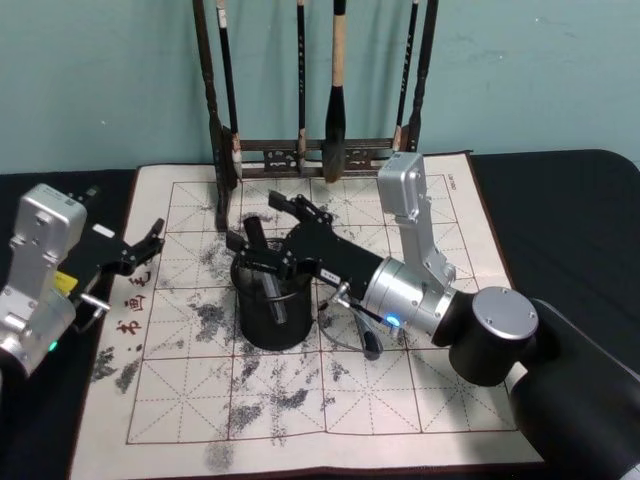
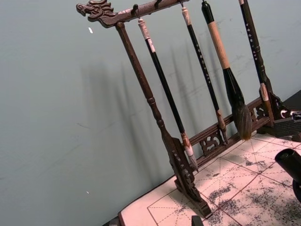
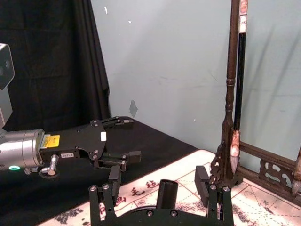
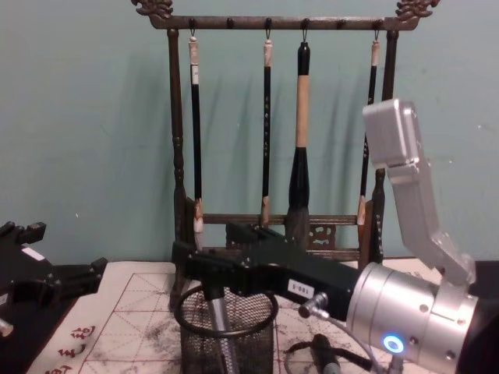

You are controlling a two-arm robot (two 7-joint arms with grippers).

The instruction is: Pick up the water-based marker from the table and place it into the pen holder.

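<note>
While in pen holder (image 1: 285, 325), marker (image 4: 219, 323) dark-topped, grey-barrelled; right tool (image 3: 159, 181) spread around it; left tool (image 1: 152, 240) spread, aside.

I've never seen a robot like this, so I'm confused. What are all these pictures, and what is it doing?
It's a robot with two arms. Each picture comes from one of its cameras: on its head, its chest and each wrist. On the dark table lies a white, ink-stained mat with a reddish grid. Behind it stands a tall dark wooden rack of hanging brushes. The right arm's black hand is open around a dark-topped grey marker, which stands in the short round black wire-mesh cup. Its fingers don't touch the marker. The left arm's black hand sits open at the mat's left edge.
</note>
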